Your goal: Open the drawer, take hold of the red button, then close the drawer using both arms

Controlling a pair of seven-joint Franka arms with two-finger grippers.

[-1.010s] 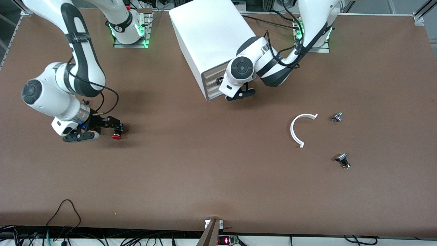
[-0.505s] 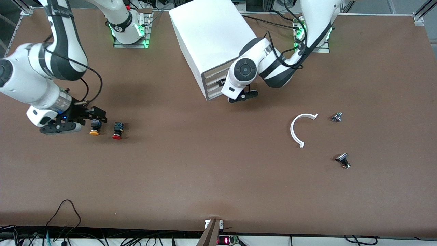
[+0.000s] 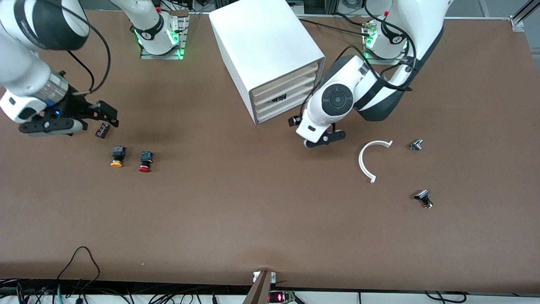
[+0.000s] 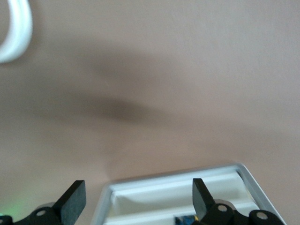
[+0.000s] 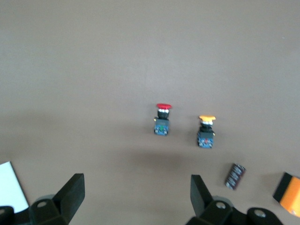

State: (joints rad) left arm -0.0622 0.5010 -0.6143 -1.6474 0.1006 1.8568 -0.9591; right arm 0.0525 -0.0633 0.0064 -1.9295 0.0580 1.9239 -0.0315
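Right gripper [image 3: 69, 120] hangs above the table [image 3: 253, 219] at the right arm's end, fingers spread wide and holding nothing. Just beside it on the table lies a small dark cylinder [image 3: 102, 129]. A little nearer the front camera sit two buttons side by side, apart from each other: the yellow-orange button [image 3: 117, 156] and the red button [image 3: 145, 161], the red one closer to the table's middle. Both lie on the bare table, caps pointing toward the front camera, and neither is touched. The right wrist view shows the same pair between its wide-set fingers [image 5: 70, 192], with an orange box [image 5: 290, 193] at the frame's edge.

Over by the white cabinet [image 3: 265, 55], the left gripper [image 3: 318, 135] is in front of the drawer fronts, over the table, fingers also wide and empty. The drawer [image 3: 280, 98] looks closed, with something dark showing at its front. A white curved strip [image 3: 369, 158] lies toward the left arm's end, with a small metal part [image 3: 416, 145] and a dark-capped part [image 3: 423, 197] near it
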